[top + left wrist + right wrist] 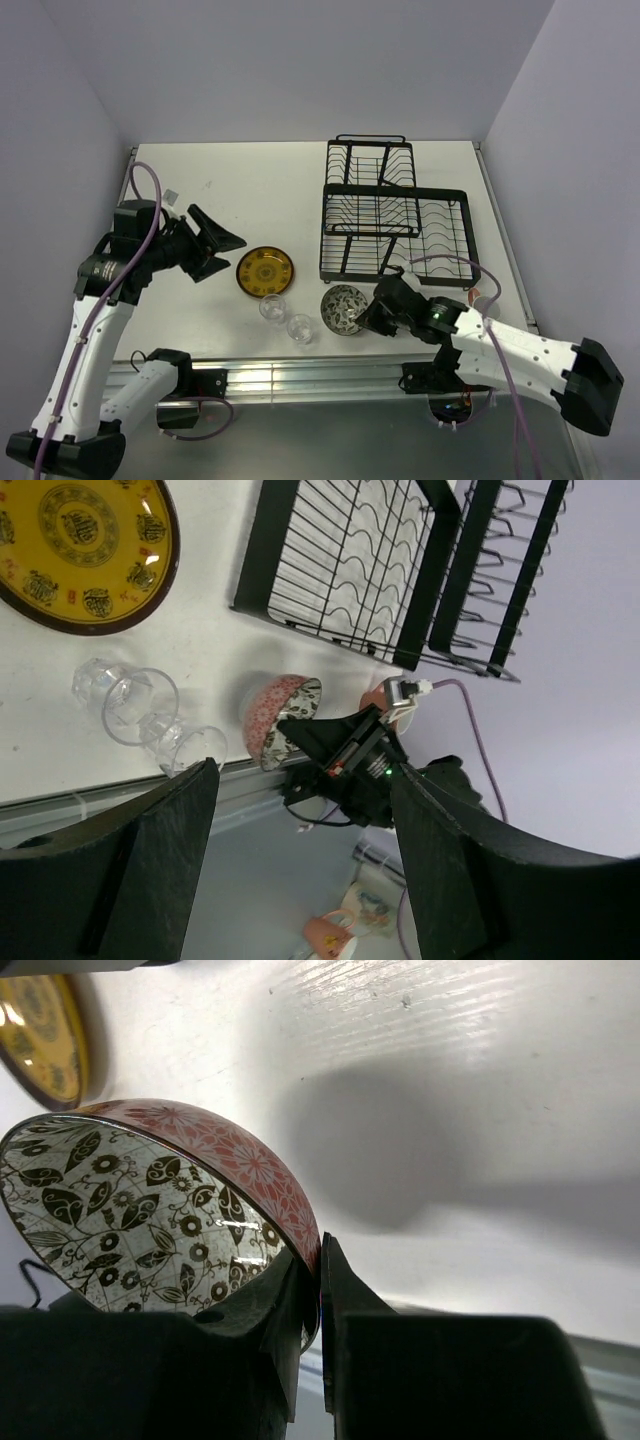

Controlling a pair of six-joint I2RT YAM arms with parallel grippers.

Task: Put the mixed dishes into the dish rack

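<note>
Seeing the right gripper (318, 1260) pinching the rim of the bowl (130, 1200), with the bowl tilted up just in front of the rack (395, 225), not in it. Got the left gripper (225, 258) spread wide, holding nothing, left of the plate (265, 271). Spotting two glasses (271, 307) side by side on the tabletop (250, 190), near plate and bowl

overhead view spans the table (230, 190); both wrist views share the bowl (150, 1210), right closest.

A: Round yellow-orange plate w/ brown patterned centre (90, 540), whole?
B: No, cut off top-left, left wrist view.
A: Small dark-and-white patterned bowl (140, 1210)?
B: Lower rim hidden behind right gripper (318, 1300).
</note>
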